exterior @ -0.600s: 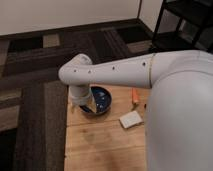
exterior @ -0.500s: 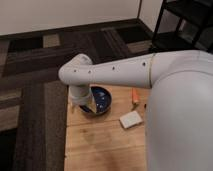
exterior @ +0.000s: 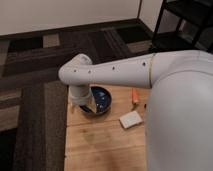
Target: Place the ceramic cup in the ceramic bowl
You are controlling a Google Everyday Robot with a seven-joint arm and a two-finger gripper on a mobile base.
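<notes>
The gripper (exterior: pixel 83 103) hangs high over the left rim of the ceramic bowl (exterior: pixel 103 98), a pale shape there perhaps the ceramic cup (exterior: pixel 89 107); its grip state cannot be told

No text, labels, brand marks, numbers or signs readable anywhere in view. At the end of the white arm (exterior: pixel 115 70), gripper (exterior: pixel 84 105) high over the left rim of the ceramic bowl (exterior: pixel 103 96) on the wooden table (exterior: pixel 100 145), largely hidden behind the wrist.
</notes>
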